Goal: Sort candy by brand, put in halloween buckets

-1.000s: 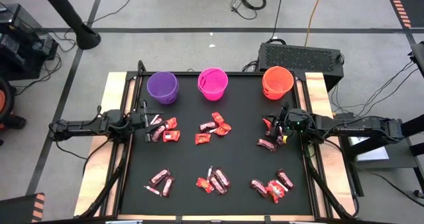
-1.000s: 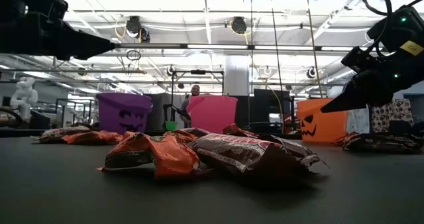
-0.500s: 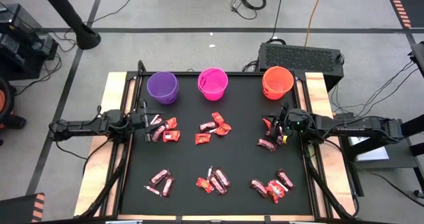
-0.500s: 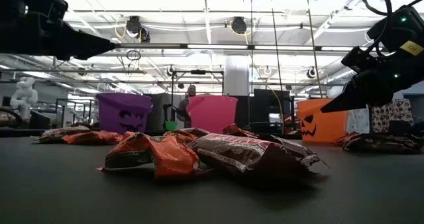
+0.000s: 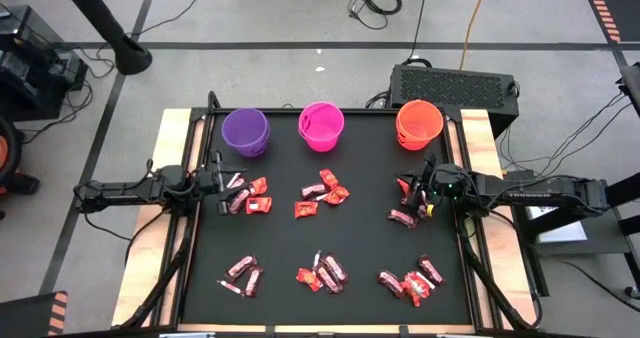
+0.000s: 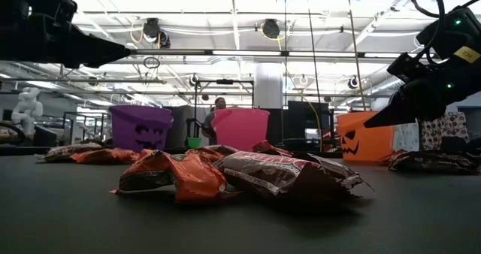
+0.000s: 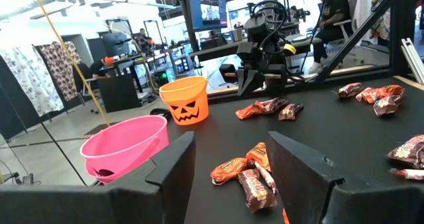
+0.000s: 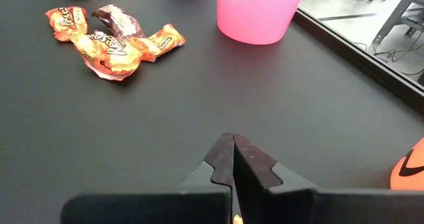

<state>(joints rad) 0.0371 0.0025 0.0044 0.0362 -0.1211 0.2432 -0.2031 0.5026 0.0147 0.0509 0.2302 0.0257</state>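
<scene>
Three halloween buckets stand along the black mat's far edge: purple (image 5: pixel 245 131), pink (image 5: pixel 321 124) and orange (image 5: pixel 418 122). Candy lies on the mat in several small piles of red-orange and dark maroon wrappers, for instance at the centre (image 5: pixel 322 192), beside the left arm (image 5: pixel 247 195) and near the front right (image 5: pixel 410 281). My left gripper (image 7: pixel 230 144) hovers level at the mat's left edge (image 5: pixel 221 171), open, nothing between its fingers. My right gripper (image 8: pixel 232 141) is at the right edge (image 5: pixel 419 192), tipped slightly down above the mat, shut and empty.
A black metal frame (image 5: pixel 203 128) borders the mat, with wooden table strips (image 5: pixel 170 138) outside it. A dark box (image 5: pixel 452 83) sits behind the orange bucket. Bare mat lies between the piles (image 8: pixel 132 131). People show in the room beyond (image 6: pixel 219 104).
</scene>
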